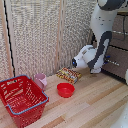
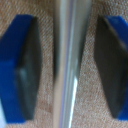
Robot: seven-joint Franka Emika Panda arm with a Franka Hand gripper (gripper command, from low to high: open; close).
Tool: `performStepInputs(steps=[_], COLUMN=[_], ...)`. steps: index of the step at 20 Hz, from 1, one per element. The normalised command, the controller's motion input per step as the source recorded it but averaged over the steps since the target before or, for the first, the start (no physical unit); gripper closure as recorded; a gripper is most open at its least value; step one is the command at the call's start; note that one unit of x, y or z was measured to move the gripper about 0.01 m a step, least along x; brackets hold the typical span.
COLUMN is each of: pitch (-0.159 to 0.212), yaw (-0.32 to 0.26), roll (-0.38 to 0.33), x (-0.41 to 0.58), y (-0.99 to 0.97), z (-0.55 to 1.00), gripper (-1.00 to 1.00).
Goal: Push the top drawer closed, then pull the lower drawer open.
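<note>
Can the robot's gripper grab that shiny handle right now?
Probably yes. In the wrist view the silver handle runs right between the gripper's two blue fingers, with nothing in the way. The fingers are apart, not squeezing it.

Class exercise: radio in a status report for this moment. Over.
Gripper open, pads straddling silver bar handle, not touching. Which drawer, unclear. Nothing in the way.

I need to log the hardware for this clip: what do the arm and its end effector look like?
The arm has rounded white shell segments with a dark grey to black band running down the forearm. In the wrist view the end effector shows two blocky blue fingers, each faced with a dark grey, flat pad. No lettering can be made out at this resolution.
</note>
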Motion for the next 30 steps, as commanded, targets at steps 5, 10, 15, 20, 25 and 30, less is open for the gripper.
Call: performStepInputs(steps=[5, 10, 15, 20, 25, 30], pitch=[-0.002, 0.000, 0.000, 0.032, 0.044, 0.041], yaw=[-0.070, -0.063, 0.001, 0.075, 0.085, 0.073], roll=[0.000, 0.020, 0.041, 0.101, 0.112, 0.024], x=[0.009, -0.003, -0.054, 0.000, 0.002, 0.050], y=[0.35, 0.69, 0.85, 0.75, 0.71, 0.49], z=[-0.16, -0.35, -0.43, -0.47, -0.48, -0.17], gripper=[1.00, 1.00, 1.00, 1.00, 1.00, -1.00])
